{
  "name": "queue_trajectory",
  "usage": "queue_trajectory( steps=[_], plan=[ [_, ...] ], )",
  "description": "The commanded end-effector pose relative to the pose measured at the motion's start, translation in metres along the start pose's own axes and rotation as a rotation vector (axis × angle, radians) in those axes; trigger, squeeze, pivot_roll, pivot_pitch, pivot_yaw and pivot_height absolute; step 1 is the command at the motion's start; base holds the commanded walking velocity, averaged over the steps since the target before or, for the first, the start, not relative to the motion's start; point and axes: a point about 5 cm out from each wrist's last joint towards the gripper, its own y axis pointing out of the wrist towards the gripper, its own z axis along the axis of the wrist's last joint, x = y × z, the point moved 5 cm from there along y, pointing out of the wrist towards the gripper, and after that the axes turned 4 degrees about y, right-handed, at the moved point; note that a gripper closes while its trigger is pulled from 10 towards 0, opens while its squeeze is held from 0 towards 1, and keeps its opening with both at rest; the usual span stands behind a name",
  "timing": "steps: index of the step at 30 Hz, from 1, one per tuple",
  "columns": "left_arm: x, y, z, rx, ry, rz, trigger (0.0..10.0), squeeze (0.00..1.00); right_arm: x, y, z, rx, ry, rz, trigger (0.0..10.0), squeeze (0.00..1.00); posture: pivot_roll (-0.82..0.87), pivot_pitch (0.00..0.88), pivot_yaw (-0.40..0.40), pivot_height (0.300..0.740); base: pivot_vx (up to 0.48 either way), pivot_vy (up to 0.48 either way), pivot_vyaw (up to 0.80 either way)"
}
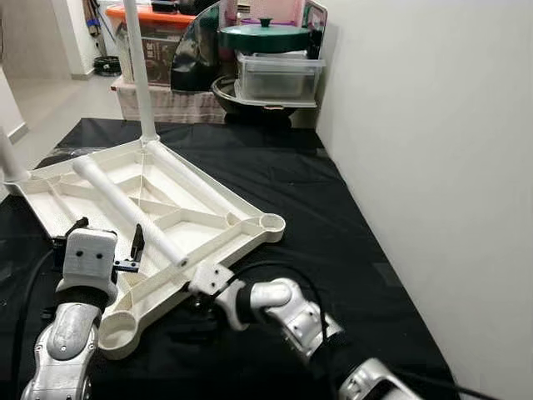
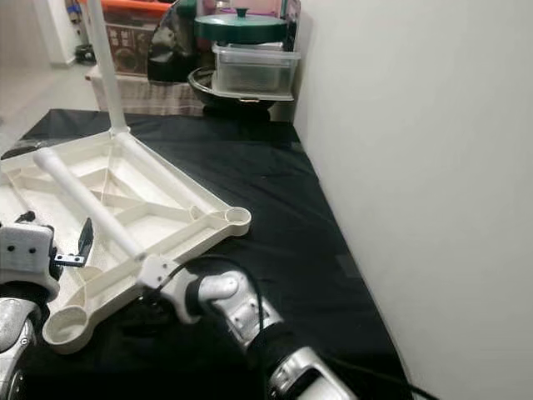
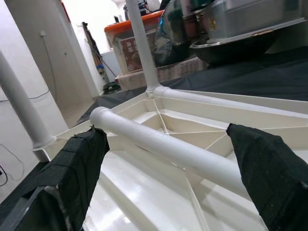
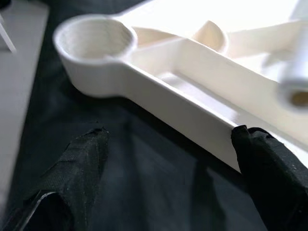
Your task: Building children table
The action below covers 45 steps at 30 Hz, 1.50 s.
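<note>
The upturned tabletop lies flat; a loose leg rests diagonally across it. Left gripper hovers short of the leg, fingers spread; right gripper, also unclenched, faces the tabletop's edge.

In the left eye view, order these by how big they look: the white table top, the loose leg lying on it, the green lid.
1. white table top
2. loose leg
3. green lid, though it stands farther off, so its true size is unsure.
</note>
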Motion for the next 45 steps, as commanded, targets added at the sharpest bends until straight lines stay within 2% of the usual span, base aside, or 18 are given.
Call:
queue_trajectory(
  steps=[1, 2, 5, 9, 10, 11, 13, 15, 21, 22, 23, 25, 28, 32, 34, 39, 45],
  plan=[
    [-0.003, 0.001, 0.0, 0.006, 0.009, 0.006, 10.0, 0.0, 0.016, -0.018, 0.01, 0.012, -0.076, 0.004, 10.0, 0.0, 0.13, 0.0, -0.122, 0.74, 0.0, 0.0, 0.0],
    [-0.003, 0.001, 0.0, 0.006, 0.009, 0.006, 10.0, 0.0, 0.016, -0.018, 0.01, 0.012, -0.076, 0.004, 10.0, 0.0, 0.13, 0.0, -0.122, 0.74, 0.0, 0.0, 0.0],
    [-0.004, 0.002, 0.0, 0.009, 0.009, 0.01, 10.0, 0.0, 0.031, -0.038, 0.003, -0.033, -0.112, 0.007, 10.0, 0.0, 0.12, 0.0, -0.121, 0.74, 0.0, 0.0, 0.0],
    [-0.005, 0.002, 0.001, 0.01, 0.009, 0.011, 10.0, 0.0, 0.035, -0.044, 0.002, -0.047, -0.124, 0.004, 10.0, 0.0, 0.12, 0.0, -0.121, 0.74, 0.0, 0.0, 0.0],
    [-0.005, 0.003, 0.001, 0.013, 0.009, 0.012, 10.0, 0.0, 0.043, -0.052, 0.001, -0.065, -0.146, -0.011, 10.0, 0.0, 0.12, 0.0, -0.12, 0.74, 0.0, 0.0, 0.0],
    [-0.005, 0.003, 0.001, 0.013, 0.009, 0.012, 10.0, 0.0, 0.043, -0.052, 0.001, -0.065, -0.146, -0.011, 10.0, 0.0, 0.12, 0.0, -0.12, 0.74, 0.0, 0.0, 0.0],
    [-0.006, 0.004, 0.002, 0.019, 0.009, 0.013, 10.0, 0.0, 0.06, -0.062, 0.0, -0.099, -0.18, -0.06, 10.0, 0.0, 0.12, 0.0, -0.118, 0.74, 0.0, 0.0, 0.0],
    [-0.006, 0.004, 0.003, 0.022, 0.009, 0.014, 10.0, 0.0, 0.064, -0.065, 0.001, -0.111, -0.196, -0.076, 10.0, 0.0, 0.12, 0.0, -0.119, 0.74, 0.0, 0.0, 0.0],
    [-0.009, 0.004, 0.011, 0.052, 0.012, 0.009, 10.0, 0.0, 0.073, -0.064, 0.0, -0.147, -0.237, -0.126, 10.0, 0.0, 0.13, 0.0, -0.122, 0.74, 0.0, 0.0, 0.0],
    [-0.011, 0.002, 0.014, 0.065, 0.035, 0.0, 10.0, 0.0, 0.077, -0.063, 0.002, -0.157, -0.263, -0.147, 10.0, 0.0, 0.13, 0.0, -0.122, 0.74, 0.0, 0.0, 0.0],
    [-0.018, -0.002, 0.01, 0.053, 0.059, 0.007, 10.0, 0.0, 0.08, -0.063, 0.003, -0.171, -0.291, -0.162, 10.0, 0.0, 0.14, 0.0, -0.123, 0.74, 0.0, 0.0, 0.0],
    [-0.018, -0.002, 0.01, 0.053, 0.059, 0.007, 10.0, 0.0, 0.08, -0.063, 0.003, -0.171, -0.291, -0.162, 10.0, 0.0, 0.14, 0.0, -0.123, 0.74, 0.0, 0.0, 0.0],
    [-0.028, -0.019, -0.011, -0.022, 0.12, -0.001, 10.0, 0.0, 0.081, -0.064, 0.0, -0.219, -0.332, -0.138, 10.0, 0.0, 0.14, 0.0, -0.125, 0.74, 0.0, 0.0, 0.0],
    [-0.026, -0.023, -0.015, -0.038, 0.123, -0.009, 10.0, 0.0, 0.08, -0.064, -0.002, -0.234, -0.339, -0.126, 10.0, 0.0, 0.14, 0.0, -0.131, 0.74, 0.0, 0.0, 0.0],
    [-0.024, -0.026, -0.018, -0.05, 0.122, -0.013, 10.0, 0.0, 0.082, -0.064, -0.009, -0.279, -0.344, -0.118, 10.0, 0.0, 0.15, 0.0, -0.14, 0.74, 0.0, 0.0, 0.0],
    [-0.019, -0.021, -0.014, -0.034, 0.102, -0.003, 10.0, 0.0, 0.086, -0.06, -0.016, -0.36, -0.399, -0.132, 10.0, 0.0, 0.16, 0.0, -0.147, 0.74, 0.0, 0.0, 0.0],
    [-0.017, -0.019, -0.011, -0.023, 0.093, -0.007, 10.0, 0.0, 0.082, -0.054, -0.015, -0.374, -0.436, -0.108, 10.0, 0.0, 0.16, 0.0, -0.149, 0.74, 0.0, 0.0, 0.0]
  ],
)
